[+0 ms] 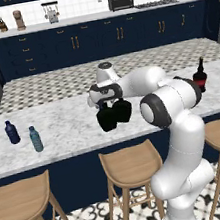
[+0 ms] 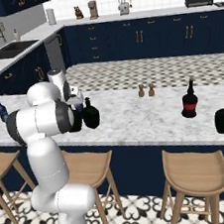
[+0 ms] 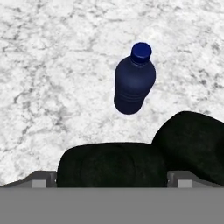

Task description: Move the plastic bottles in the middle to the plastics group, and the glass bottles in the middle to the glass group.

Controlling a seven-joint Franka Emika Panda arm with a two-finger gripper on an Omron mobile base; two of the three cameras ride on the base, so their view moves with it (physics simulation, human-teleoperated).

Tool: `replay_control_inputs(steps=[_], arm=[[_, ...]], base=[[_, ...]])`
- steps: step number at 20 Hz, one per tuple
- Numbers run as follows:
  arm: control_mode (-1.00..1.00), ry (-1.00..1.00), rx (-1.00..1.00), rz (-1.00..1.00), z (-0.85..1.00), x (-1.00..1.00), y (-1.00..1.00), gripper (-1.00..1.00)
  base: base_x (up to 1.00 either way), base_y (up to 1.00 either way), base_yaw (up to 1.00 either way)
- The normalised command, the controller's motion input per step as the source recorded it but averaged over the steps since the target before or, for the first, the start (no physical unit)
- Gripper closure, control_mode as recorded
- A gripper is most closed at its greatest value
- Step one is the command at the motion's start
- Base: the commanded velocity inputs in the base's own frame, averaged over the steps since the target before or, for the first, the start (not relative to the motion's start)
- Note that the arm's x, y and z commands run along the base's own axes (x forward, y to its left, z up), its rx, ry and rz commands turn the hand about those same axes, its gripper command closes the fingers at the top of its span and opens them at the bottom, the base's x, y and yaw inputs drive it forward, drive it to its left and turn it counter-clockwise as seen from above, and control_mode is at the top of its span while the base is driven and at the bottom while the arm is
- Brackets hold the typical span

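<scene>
Hand view: navy-blue plastic bottle point(image 3: 134, 79) is seen upright on the marble worktop point(image 3: 52, 65), slim, ribbed, matte, with a brighter blue cap. Two squat glossy black glass bottles point(image 3: 111, 164) are seen just beside it, mid-worktop toward the stool-side edge. Gripper point(image 3: 111, 177) is held wide open above one black bottle; nothing is gripped.

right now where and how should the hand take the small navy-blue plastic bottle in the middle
Grip the small navy-blue plastic bottle across its straight round body, below the cap. It stands upright on the marble counter, so coming straight down from above looks best. Two squat glossy black glass bottles crowd one side of it, so the open hand should probably shift past them first.
</scene>
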Motion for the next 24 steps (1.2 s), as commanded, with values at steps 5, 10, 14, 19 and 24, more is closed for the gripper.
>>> replay_control_inputs(steps=[5, 10, 14, 19, 24], arm=[[-1.00, 0.00, 0.00, 0.00, -0.05, 0.00, 0.00, 1.00], [-1.00, 0.00, 0.00, 0.00, -0.02, 0.00, 0.00, 1.00], [-1.00, 0.01, 0.00, 0.00, -0.01, 0.00, 0.00, 1.00], [-1.00, 0.00, 0.00, 0.00, 0.00, -0.25, 0.00, 1.00], [-1.00, 0.00, 0.00, 0.00, 0.07, -0.78, 0.00, 1.00]], base=[[0.00, 0.00, 0.00], [0.00, 0.00, 0.00], [0.00, 0.00, 0.00], [0.00, 0.00, 0.00], [0.00, 0.00, 0.00]])
